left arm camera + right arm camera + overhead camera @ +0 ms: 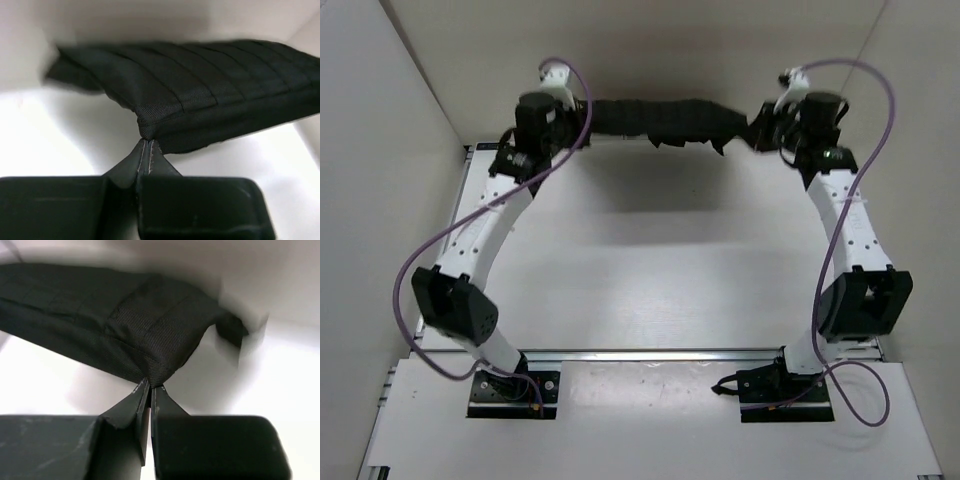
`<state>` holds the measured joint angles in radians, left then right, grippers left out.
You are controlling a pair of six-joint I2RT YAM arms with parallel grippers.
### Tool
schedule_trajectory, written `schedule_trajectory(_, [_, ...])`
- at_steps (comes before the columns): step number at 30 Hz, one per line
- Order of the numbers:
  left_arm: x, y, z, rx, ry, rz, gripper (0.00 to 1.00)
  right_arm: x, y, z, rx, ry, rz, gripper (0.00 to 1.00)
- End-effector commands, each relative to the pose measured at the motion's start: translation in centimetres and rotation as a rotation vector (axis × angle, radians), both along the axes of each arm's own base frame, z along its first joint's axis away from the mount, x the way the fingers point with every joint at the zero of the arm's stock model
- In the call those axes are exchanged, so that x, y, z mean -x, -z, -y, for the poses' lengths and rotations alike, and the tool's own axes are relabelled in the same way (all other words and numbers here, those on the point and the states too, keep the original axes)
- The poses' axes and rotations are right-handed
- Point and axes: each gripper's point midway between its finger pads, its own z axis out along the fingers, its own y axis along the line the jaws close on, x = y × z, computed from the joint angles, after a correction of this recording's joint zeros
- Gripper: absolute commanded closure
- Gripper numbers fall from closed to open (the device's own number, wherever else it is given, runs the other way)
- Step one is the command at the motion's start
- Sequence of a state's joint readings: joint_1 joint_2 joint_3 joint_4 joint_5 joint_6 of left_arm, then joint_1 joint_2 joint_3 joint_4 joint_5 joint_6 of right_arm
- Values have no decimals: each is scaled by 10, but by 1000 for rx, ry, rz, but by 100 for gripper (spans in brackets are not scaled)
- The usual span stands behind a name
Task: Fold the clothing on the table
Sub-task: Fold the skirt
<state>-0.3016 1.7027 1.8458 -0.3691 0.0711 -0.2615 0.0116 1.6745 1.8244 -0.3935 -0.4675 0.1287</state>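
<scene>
The clothing [665,120], a black pleated garment, hangs stretched in a band between my two grippers near the far side of the table [660,280], lifted off it with its shadow below. My left gripper [575,115] is shut on the clothing's left corner; in the left wrist view the clothing [200,95] runs up and right from the pinched tips of the left gripper [146,141]. My right gripper [760,128] is shut on the right corner; in the right wrist view the clothing [125,325] spreads up and left from the right gripper [151,385].
White walls stand close behind and on both sides of the table. A metal rail [660,354] crosses the near edge in front of the arm bases. Purple cables [415,270] loop out beside each arm.
</scene>
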Motion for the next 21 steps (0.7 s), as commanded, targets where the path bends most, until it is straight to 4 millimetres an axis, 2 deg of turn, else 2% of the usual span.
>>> schedule_trajectory(1, [47, 131, -25, -211, -68, -273, 100, 48, 130, 20, 67, 55, -279, 100])
schedule_trajectory(2, [78, 166, -33, -244, -69, -349, 100, 64, 149, 9, 73, 24, -320, 100])
schedule_trajectory(3, [101, 158, -32, -224, -61, -332, 100, 97, 181, 2, 78, 22, -399, 100])
schedule_trajectory(4, [132, 200, -29, -268, -32, -428, 100, 131, 206, -1, 73, 14, -464, 100])
schedule_trajectory(5, [168, 217, -32, -266, -22, -476, 100, 153, 217, -10, 56, -2, -518, 100])
schedule_trajectory(6, [185, 207, -33, -225, -23, -458, 100, 181, 229, -15, 42, -8, -553, 100])
schedule_trajectory(7, [207, 225, -37, -231, -13, -520, 100, 207, 236, -18, 14, -9, -594, 100])
schedule_trajectory(8, [226, 223, -40, -195, -4, -548, 100, 224, 240, -25, 2, -34, -629, 100])
schedule_trajectory(10, [236, 214, -47, -154, -14, -569, 100, 244, 225, -33, -62, -50, -625, 100])
schedule_trajectory(11, [233, 208, -52, -160, -29, -561, 100, 246, 221, -35, -81, -65, -617, 100])
schedule_trajectory(13, [220, 215, -54, -182, -48, -578, 100, 235, 221, -33, -75, -70, -613, 100])
schedule_trajectory(14, [203, 207, -57, -164, -69, -547, 100, 224, 226, -29, -63, -64, -627, 100])
schedule_trajectory(15, [189, 207, -50, -165, -49, -547, 100, 213, 222, -27, -73, -59, -615, 100])
schedule_trajectory(16, [176, 222, -52, -180, -62, -594, 100, 197, 227, -24, -63, -60, -627, 99])
schedule_trajectory(17, [160, 210, -50, -164, -63, -563, 100, 183, 231, -25, -66, -55, -651, 100])
schedule_trajectory(20, [110, 237, -34, -193, -42, -625, 100, 147, 244, -25, -81, -51, -670, 100])
schedule_trajectory(21, [93, 228, -30, -190, -39, -602, 100, 134, 249, -24, -73, -39, -674, 100])
